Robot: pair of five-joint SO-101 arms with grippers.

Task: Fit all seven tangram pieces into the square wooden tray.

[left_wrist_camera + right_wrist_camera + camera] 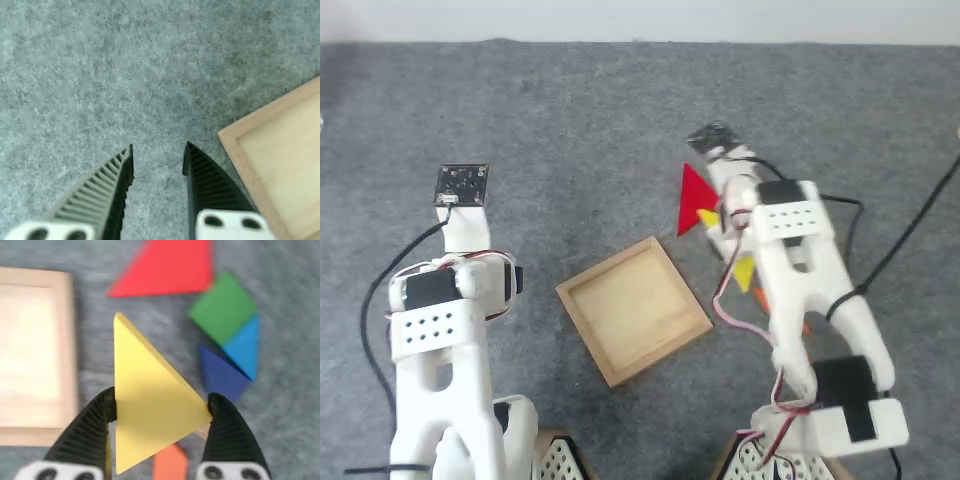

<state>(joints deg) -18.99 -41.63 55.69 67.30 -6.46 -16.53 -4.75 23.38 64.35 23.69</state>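
Gripping the yellow triangle by two opposite edges, the right gripper is closed partway onto it, probably to carry it to the wooden tray, which lies bare just beside the fingers. The red triangle, green square and two blue triangles wait beyond the fingertips. An orange piece sits beneath the gripper. The left gripper hangs moderately open over carpet, holding nothing, near a tray corner.

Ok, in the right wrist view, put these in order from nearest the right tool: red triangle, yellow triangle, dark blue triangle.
1. yellow triangle, held in the right tool.
2. dark blue triangle, close by, next to the light blue piece.
3. red triangle, farthest, out past the green square.
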